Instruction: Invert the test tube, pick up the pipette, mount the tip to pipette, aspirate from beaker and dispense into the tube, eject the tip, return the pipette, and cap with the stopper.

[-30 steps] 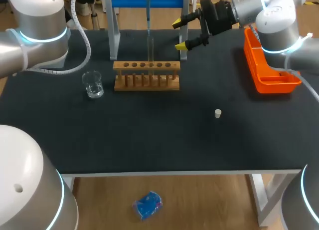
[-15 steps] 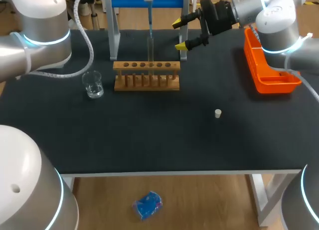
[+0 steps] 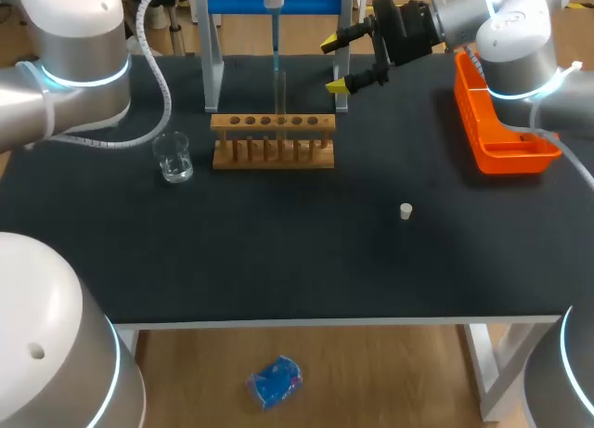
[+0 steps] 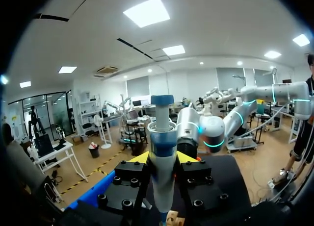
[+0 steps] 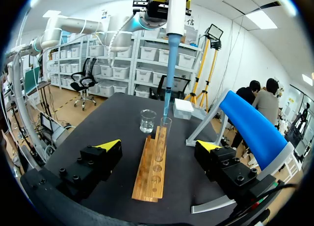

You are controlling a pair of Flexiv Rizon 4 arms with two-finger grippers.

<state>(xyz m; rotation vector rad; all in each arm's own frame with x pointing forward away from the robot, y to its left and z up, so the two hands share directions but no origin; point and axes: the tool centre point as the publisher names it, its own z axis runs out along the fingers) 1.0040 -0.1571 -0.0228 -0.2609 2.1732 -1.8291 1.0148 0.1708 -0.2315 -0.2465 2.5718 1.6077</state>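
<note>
Because the pipette is a light, stiff plastic tool with a smooth barrel, I judge it best held just where the left gripper has it. The gripper is clenched from both sides on the upper body, below the plunger head, where a firm squeeze should bend nothing. Its slender blue tip is the delicate part (probably only a friction fit, likely to flex or drop off if knocked sideways). The tip hangs straight down to the mouth of the test tube, though I cannot tell whether it has entered. The tube stands upright in the wooden rack and looks like thin glass, so any contact should be vertical, never across. The right gripper hangs released beyond the rack's right end, holding nothing. The beaker stands left of the rack, and the small stopper lies well apart on the desk.

Compared with a second ago, the left arm's big joint has swung slightly toward the rack, while the pipette has come down a little toward the tube. The right gripper, beaker and stopper are where they were.
</note>
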